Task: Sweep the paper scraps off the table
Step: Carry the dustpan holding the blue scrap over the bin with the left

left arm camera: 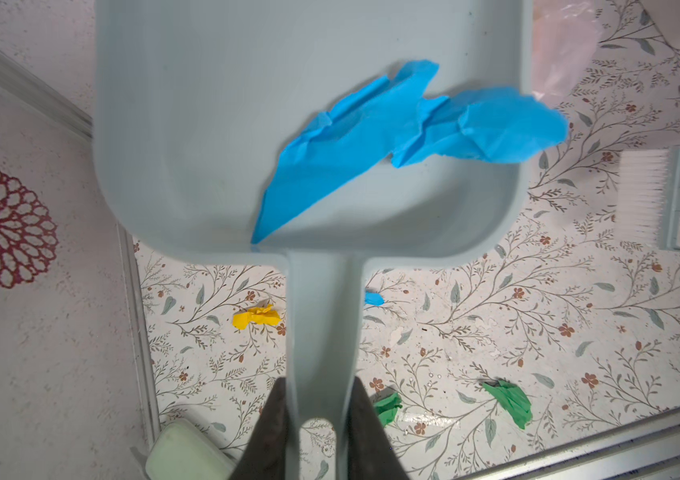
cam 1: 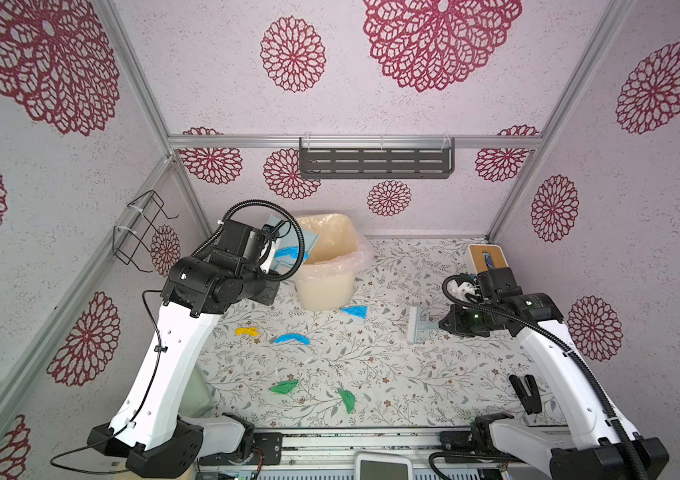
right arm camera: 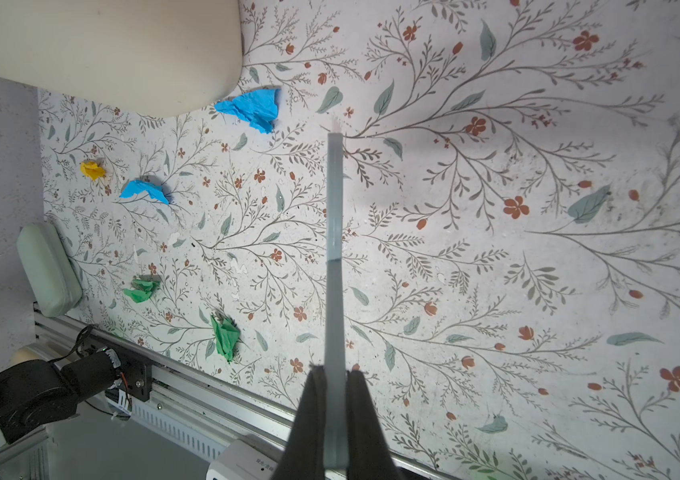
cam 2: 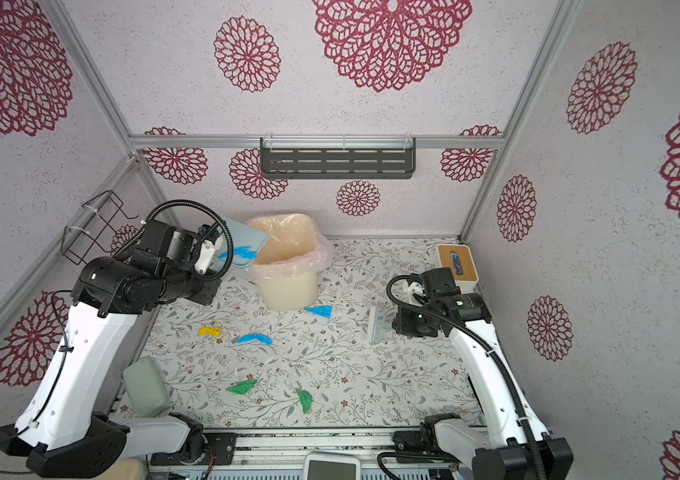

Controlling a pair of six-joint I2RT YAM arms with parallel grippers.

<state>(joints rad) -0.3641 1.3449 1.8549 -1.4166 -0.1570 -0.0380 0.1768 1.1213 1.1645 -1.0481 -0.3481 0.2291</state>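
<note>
Several paper scraps lie on the table (cam 1: 413,374): a yellow one (cam 1: 246,331), a blue one (cam 1: 291,338), another blue one (cam 1: 354,311) by the bin and two green ones (cam 1: 284,387) (cam 1: 347,400). My left gripper (left arm camera: 317,399) is shut on the handle of the pale blue dustpan (left arm camera: 246,104), held raised and tilted at the bin's left rim. A long blue scrap (left arm camera: 392,137) rests in the pan, hanging over its side. My right gripper (right arm camera: 335,386) is shut on the handle of a small brush (cam 1: 418,326) at the table's right.
A cream bin (cam 1: 325,257) lined with a clear bag stands at the back centre. A wooden-topped box (cam 1: 487,257) sits in the back right corner. A pale green case (cam 2: 147,386) lies at the front left and a black clip (cam 1: 526,392) at the front right.
</note>
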